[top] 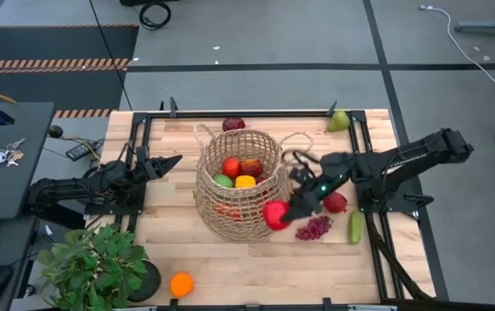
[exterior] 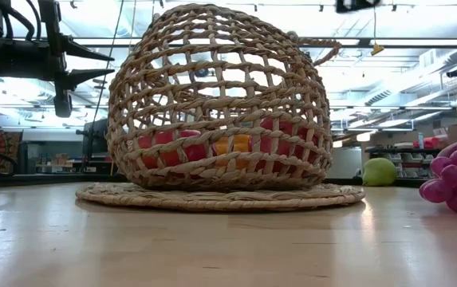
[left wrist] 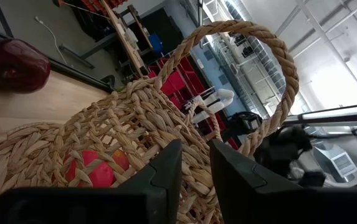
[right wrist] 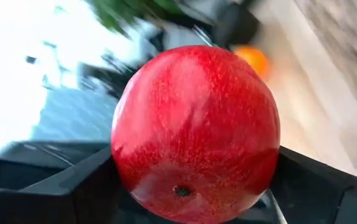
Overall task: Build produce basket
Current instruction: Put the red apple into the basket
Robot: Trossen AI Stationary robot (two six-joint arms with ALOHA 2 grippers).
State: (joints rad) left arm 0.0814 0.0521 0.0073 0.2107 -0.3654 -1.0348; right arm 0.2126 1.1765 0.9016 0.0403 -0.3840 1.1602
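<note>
Beside the woven wicker basket [top: 237, 186], right gripper [top: 280, 216] clasps a glossy round apple [top: 275, 215].

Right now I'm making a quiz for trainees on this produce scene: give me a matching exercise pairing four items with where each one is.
Things:
1. orange
2. purple grapes
3. green pear
4. red apple

Places:
A. table's far right corner
B. in the right hand, beside the basket
C. near the potted plant
D. on the table, right of the basket

Pairs: 1-C, 2-D, 3-A, 4-B
</note>
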